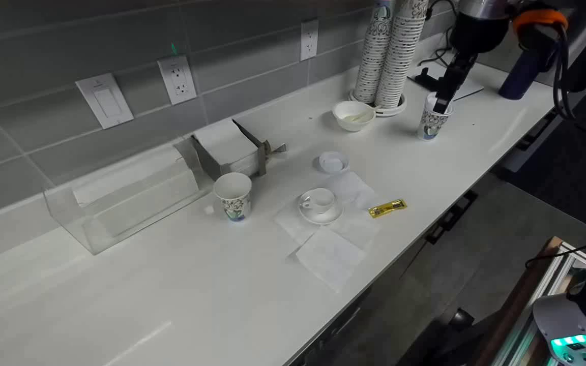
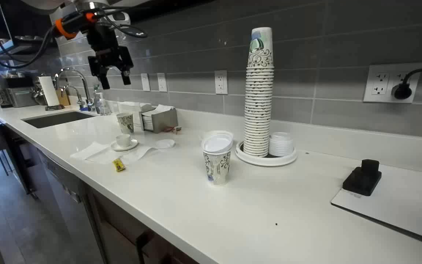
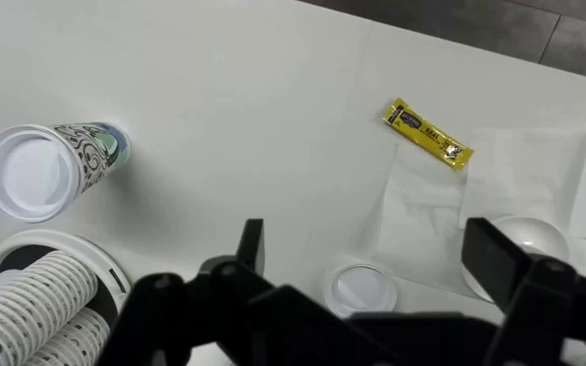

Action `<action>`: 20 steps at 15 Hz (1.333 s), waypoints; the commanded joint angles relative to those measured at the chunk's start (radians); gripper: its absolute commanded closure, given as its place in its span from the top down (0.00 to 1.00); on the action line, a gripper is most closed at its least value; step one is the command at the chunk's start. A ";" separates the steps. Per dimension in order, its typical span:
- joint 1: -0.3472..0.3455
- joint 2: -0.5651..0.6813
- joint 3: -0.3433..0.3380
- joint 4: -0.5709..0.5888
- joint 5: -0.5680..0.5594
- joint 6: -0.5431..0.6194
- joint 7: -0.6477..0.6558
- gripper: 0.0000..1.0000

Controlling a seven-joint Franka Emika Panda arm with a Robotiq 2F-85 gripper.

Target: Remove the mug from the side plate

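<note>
The mug [image 1: 322,199], a small white cup with a handle, stands upright on the round white side plate [image 1: 325,218] over paper napkins. The mug [image 2: 123,140] and side plate [image 2: 120,148] also show in an exterior view. My gripper [image 2: 115,83] is open and empty, high above the counter. In an exterior view the gripper [image 1: 442,108] overlaps a patterned paper cup. In the wrist view the gripper's [image 3: 365,223] fingers are wide apart with nothing between them. The side plate [image 3: 539,230] is partly behind one finger there, and the mug is mostly hidden.
A yellow packet [image 3: 428,134] and a white lid [image 3: 361,290] lie near the plate. A patterned paper cup [image 1: 233,195] stands by the napkin holder [image 1: 229,152]. A lidded cup [image 2: 217,167], tall cup stacks [image 1: 388,56] and a white bowl [image 1: 354,116] stand farther along.
</note>
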 commanded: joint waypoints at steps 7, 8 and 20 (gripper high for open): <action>0.114 0.178 0.047 0.034 0.036 0.230 -0.058 1.00; 0.130 0.207 0.057 0.035 0.029 0.286 -0.079 1.00; 0.180 0.398 0.102 0.095 0.161 0.432 -0.309 1.00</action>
